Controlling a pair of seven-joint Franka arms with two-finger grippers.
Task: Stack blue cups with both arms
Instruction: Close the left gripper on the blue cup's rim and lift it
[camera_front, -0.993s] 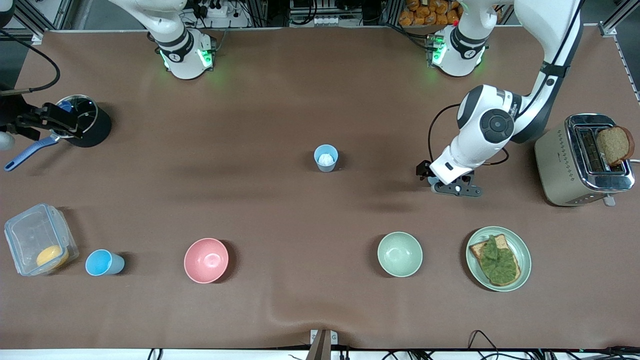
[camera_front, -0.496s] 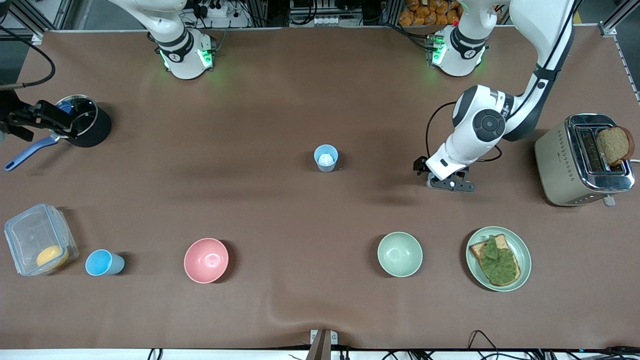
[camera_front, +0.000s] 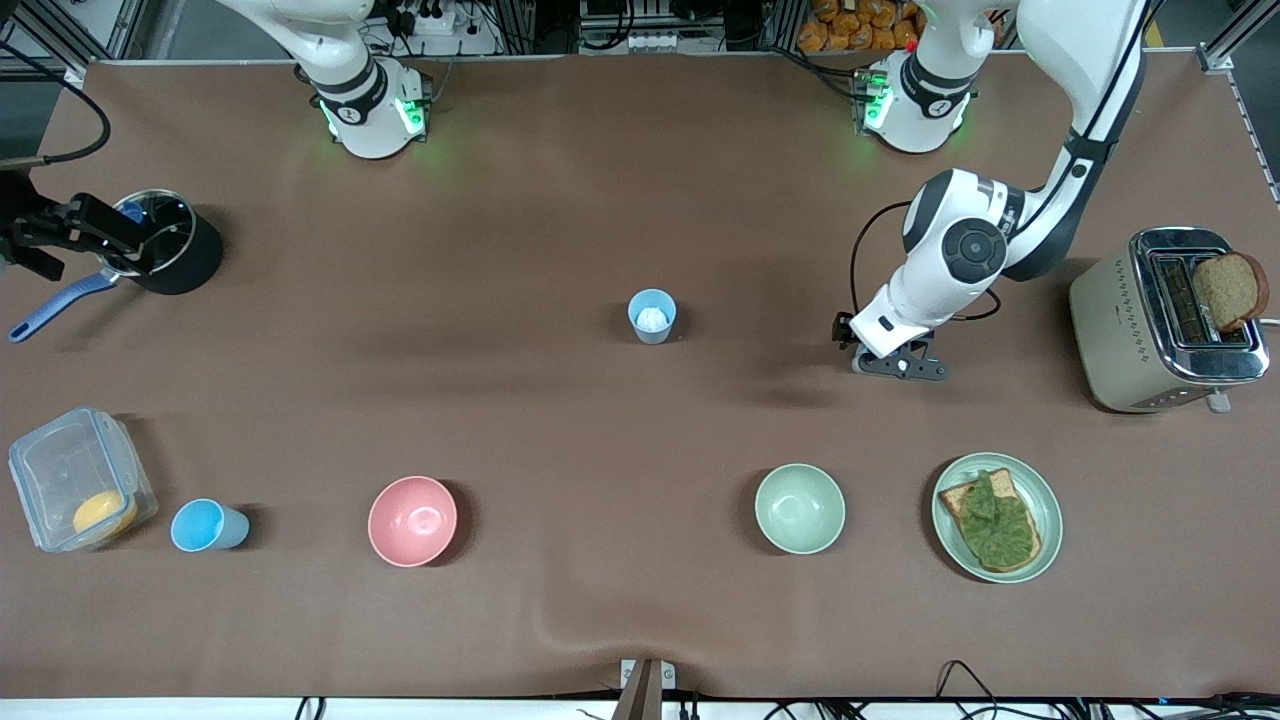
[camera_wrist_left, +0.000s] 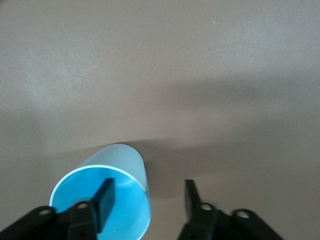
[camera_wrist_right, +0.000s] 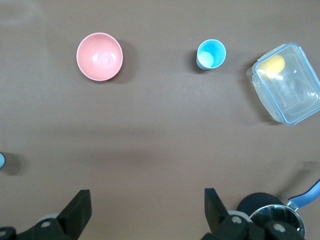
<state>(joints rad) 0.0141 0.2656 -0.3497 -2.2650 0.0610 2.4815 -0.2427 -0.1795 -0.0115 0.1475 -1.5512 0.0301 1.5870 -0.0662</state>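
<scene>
A brown table (camera_front: 560, 200) carries two white arms of mine. My left arm (camera_front: 960, 250) bends low toward its own end of the table, wrist tipped down. My right arm waits, its right claw (camera_wrist_right: 146, 200) spread wide and empty above a black pot (camera_front: 185, 255).

A grey-blue cup (camera_front: 652, 316) stands mid-table. A sky-blue cup (camera_front: 205, 525) stands nearer the front camera, beside a clear box (camera_front: 75, 475).

My left wrist view shows a bright blue cup (camera_wrist_left: 122, 162) right below my left claw (camera_wrist_left: 148, 187). The claw is apart, straddling the rim, one finger inside and one outside, not yet pinching.

I judge these cups light, thin, smooth and slippery. A gentle pinch on the wall near the rim suits them.
</scene>
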